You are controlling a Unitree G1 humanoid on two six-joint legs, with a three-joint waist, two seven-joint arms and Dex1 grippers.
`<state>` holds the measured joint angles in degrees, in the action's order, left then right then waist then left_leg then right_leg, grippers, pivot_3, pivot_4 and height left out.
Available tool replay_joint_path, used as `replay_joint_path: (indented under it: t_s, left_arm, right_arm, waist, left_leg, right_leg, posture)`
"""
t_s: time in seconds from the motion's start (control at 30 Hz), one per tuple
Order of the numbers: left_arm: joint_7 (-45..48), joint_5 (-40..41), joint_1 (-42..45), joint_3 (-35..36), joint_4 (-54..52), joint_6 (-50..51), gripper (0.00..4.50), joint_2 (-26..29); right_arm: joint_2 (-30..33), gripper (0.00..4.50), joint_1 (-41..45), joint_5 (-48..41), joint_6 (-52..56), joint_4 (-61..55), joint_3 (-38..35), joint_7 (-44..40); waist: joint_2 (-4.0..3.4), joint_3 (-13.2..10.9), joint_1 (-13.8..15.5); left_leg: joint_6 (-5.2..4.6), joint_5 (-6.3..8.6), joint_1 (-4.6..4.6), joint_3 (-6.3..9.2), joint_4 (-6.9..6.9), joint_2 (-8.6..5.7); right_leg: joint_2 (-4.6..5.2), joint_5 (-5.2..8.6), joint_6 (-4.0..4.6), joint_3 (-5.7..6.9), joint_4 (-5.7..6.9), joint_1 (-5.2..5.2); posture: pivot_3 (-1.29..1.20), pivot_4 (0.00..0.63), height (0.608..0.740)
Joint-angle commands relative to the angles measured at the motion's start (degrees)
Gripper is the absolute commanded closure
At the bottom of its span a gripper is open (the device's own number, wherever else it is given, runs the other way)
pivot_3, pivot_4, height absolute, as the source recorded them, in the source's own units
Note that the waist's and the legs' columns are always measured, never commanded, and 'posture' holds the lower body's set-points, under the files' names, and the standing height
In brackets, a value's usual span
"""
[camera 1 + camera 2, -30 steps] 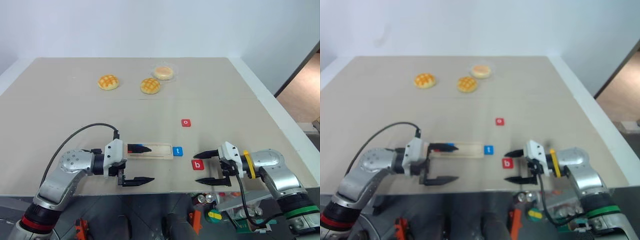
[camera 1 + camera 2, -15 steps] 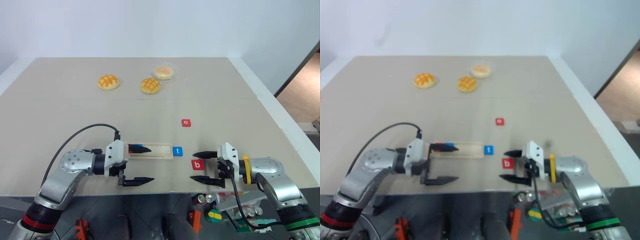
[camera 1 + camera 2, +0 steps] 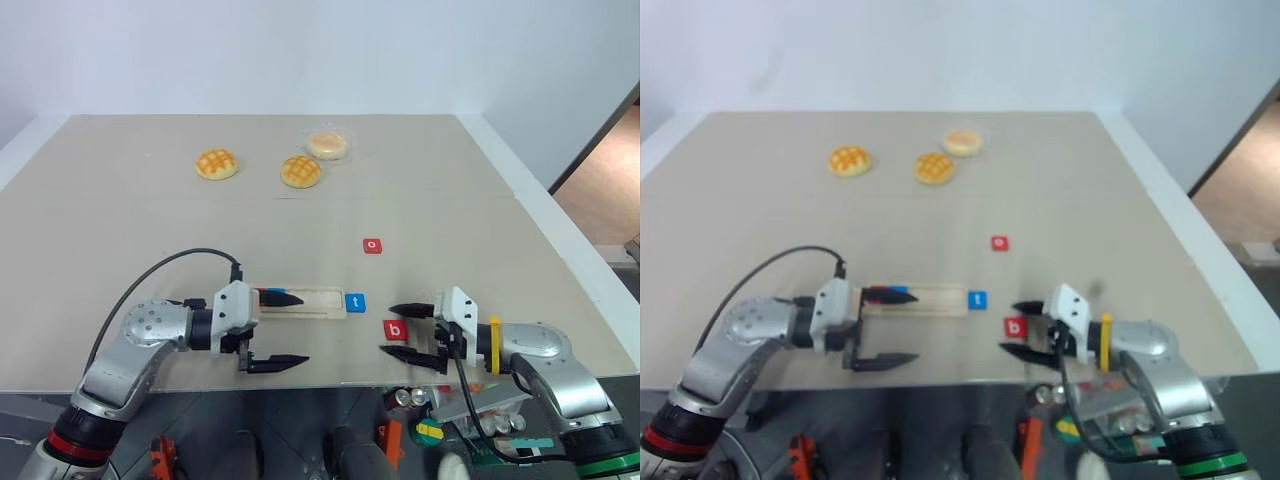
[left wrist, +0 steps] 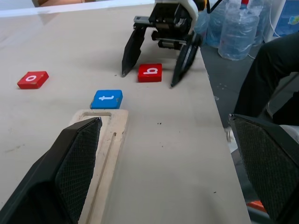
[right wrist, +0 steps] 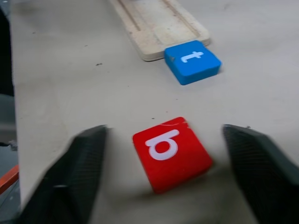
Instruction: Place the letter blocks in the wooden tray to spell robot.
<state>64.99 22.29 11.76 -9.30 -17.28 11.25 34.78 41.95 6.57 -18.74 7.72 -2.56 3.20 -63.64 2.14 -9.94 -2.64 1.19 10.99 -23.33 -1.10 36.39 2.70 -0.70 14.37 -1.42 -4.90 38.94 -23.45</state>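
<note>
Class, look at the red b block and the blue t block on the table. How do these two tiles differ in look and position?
1. Colour: the b block is red, the t block is blue.
2. Place: the t block lies right at the end of the wooden tray; the b block lies apart from it, nearer the table edge.
3. The b block sits between the open fingers of the right gripper; the t block does not.

Both are small flat squares with white letters.

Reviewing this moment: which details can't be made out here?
- wooden tray: its left end and a blue block there sit behind the left hand; letter unreadable.
- Left wrist view: wooden tray's near end is cut off behind the hand's fingers.
</note>
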Motion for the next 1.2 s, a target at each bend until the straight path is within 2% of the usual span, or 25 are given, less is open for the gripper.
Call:
replay_joint_path:
  t_s: [0.03, 0.17, 0.2, 0.57, 0.7, 0.9, 1.13, 1.2]
  left_arm:
    - [-0.31, -0.81, 0.21, -0.53, -0.38, -1.11, 0.00, -0.20]
    - [-0.33, -1.10, 0.25, -0.62, -0.20, -1.22, 0.00, -0.19]
    - [-0.34, -1.14, 0.23, -0.63, -0.17, -1.23, 0.00, -0.16]
    - [-2.37, -1.20, -0.60, 0.56, -0.27, -0.34, 0.00, -0.27]
    - [-6.81, 0.13, -1.54, 4.94, 0.43, 0.97, 0.00, -0.57]
    - [-12.37, 2.04, -7.00, 11.18, -1.16, 2.17, 0.00, -1.04]
    - [-15.37, 2.39, -11.65, 14.81, -2.80, 0.98, 0.00, -1.61]
    - [-15.61, 2.15, -12.48, 15.11, -3.24, 0.89, 0.00, -1.47]
  right_arm:
    - [0.76, 1.77, -1.42, -1.35, 2.88, -5.97, -2.18, 1.58]
    - [0.92, 3.12, -1.51, -1.11, 3.72, -6.99, -2.16, 1.32]
    - [0.90, 3.31, -1.49, -1.10, 3.89, -7.14, -2.15, 1.29]
    - [0.91, 3.31, 0.30, -1.07, 5.29, -9.23, -2.44, 1.82]
    - [-0.23, 3.31, 8.95, -2.00, 11.23, -11.31, -0.42, 2.91]
    - [-8.20, 3.31, 24.93, 2.39, 20.32, -10.64, 10.94, 6.40]
    - [-16.88, 3.31, 33.83, 9.23, 15.49, 3.18, 19.40, 6.12]
    - [-18.03, 3.31, 35.38, 10.10, 14.07, 6.20, 20.04, 5.20]
  waist:
    - [0.00, 0.00, -0.01]
    - [0.00, -0.01, -0.01]
    - [0.01, -0.02, -0.01]
    - [0.00, -0.03, -0.01]
    - [-0.08, -0.30, -0.32]
    - [-0.04, -0.31, -0.42]
    - [-0.03, -0.30, 0.09]
    - [-0.03, -0.30, 0.10]
  left_leg:
    - [0.02, 0.01, -0.01, 0.00, -0.03, 0.00]
    - [0.03, 0.02, -0.01, 0.01, -0.03, 0.01]
    - [0.03, 0.02, -0.01, 0.01, -0.03, 0.01]
    - [0.05, 0.03, -0.01, 0.01, -0.05, 0.02]
    - [0.05, 0.03, 0.00, -0.08, -0.04, 0.05]
    - [0.10, 0.06, -0.01, 0.13, -0.19, 0.20]
    - [0.28, 0.17, -0.91, 0.13, -0.27, 0.11]
    - [0.29, 0.17, -0.97, 0.17, -0.25, 0.04]
  right_leg:
    - [0.00, 0.02, -0.01, 0.00, 0.00, -0.01]
    - [0.00, 0.03, 0.00, 0.00, -0.01, -0.02]
    - [0.00, 0.03, 0.00, 0.00, -0.01, -0.02]
    - [-0.01, 0.04, 0.00, 0.00, -0.03, -0.03]
    - [-0.01, 0.01, 0.03, -0.05, -0.02, -0.07]
    - [-0.15, 0.05, 0.11, 0.17, -0.02, -0.10]
    - [-0.03, 0.14, -0.15, 0.19, 0.02, -0.90]
    - [0.05, 0.00, 0.09, 0.22, 0.02, -0.90]
  posture:
    - [0.00, 0.150, 0.740]
    - [0.00, 0.150, 0.740]
    - [0.00, 0.150, 0.740]
    - [0.00, 0.150, 0.740]
    - [0.00, 0.150, 0.740]
    - [0.00, 0.150, 0.740]
    - [0.00, 0.150, 0.740]
    - [0.00, 0.150, 0.740]
